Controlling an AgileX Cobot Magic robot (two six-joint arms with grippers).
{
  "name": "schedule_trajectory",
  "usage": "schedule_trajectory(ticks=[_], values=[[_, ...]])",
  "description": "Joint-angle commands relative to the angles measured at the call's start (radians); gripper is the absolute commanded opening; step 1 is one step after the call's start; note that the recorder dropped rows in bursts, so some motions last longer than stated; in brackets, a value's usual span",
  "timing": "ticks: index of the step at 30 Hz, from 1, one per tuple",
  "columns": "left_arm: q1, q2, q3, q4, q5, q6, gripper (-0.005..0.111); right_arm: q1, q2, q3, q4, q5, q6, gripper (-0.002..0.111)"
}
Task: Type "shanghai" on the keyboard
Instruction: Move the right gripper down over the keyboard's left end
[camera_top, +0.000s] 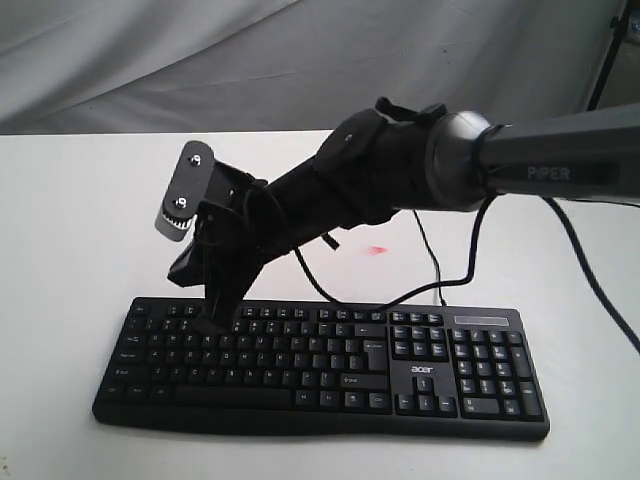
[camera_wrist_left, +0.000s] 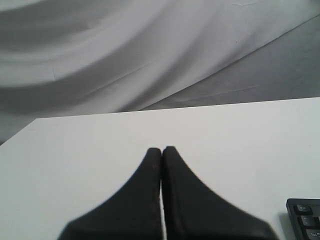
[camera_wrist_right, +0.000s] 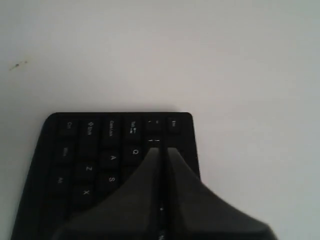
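Observation:
The black keyboard (camera_top: 330, 365) with a white acer logo lies across the near part of the white table (camera_top: 80, 230). My right gripper (camera_top: 213, 322) reaches across from the right and is shut with nothing in it. Its tips point down at the top left key rows. In the right wrist view the right gripper (camera_wrist_right: 162, 149) sits over the keyboard (camera_wrist_right: 90, 150), beside the Q key (camera_wrist_right: 135, 151) and near A and S. Contact with a key cannot be told. My left gripper (camera_wrist_left: 161, 149) is shut over bare table, with a keyboard corner (camera_wrist_left: 305, 220) at the edge of its view.
The keyboard's thin black cable (camera_top: 440, 270) loops behind it on the table. A small red mark (camera_top: 377, 250) lies on the table behind the keyboard. Grey cloth (camera_top: 300, 60) hangs behind the table, and a dark stand leg (camera_top: 605, 60) is at the far right.

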Motion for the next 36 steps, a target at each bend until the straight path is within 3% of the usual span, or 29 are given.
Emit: schedule_trajectory(ticks=[1,6,36], values=[[-0.004,0.003,0.005,-0.001,-0.004,-0.003,0.001,0.003,0.034,-0.008,0.079,0.031,-0.063,0.000],[-0.004,0.003,0.005,-0.001,-0.004,-0.003,0.001,0.012,0.037,-0.008,0.098,0.100,-0.066,0.000],[-0.004,0.003,0.005,-0.001,-0.004,-0.003,0.001,0.124,0.072,-0.008,0.041,-0.026,-0.093,0.000]])
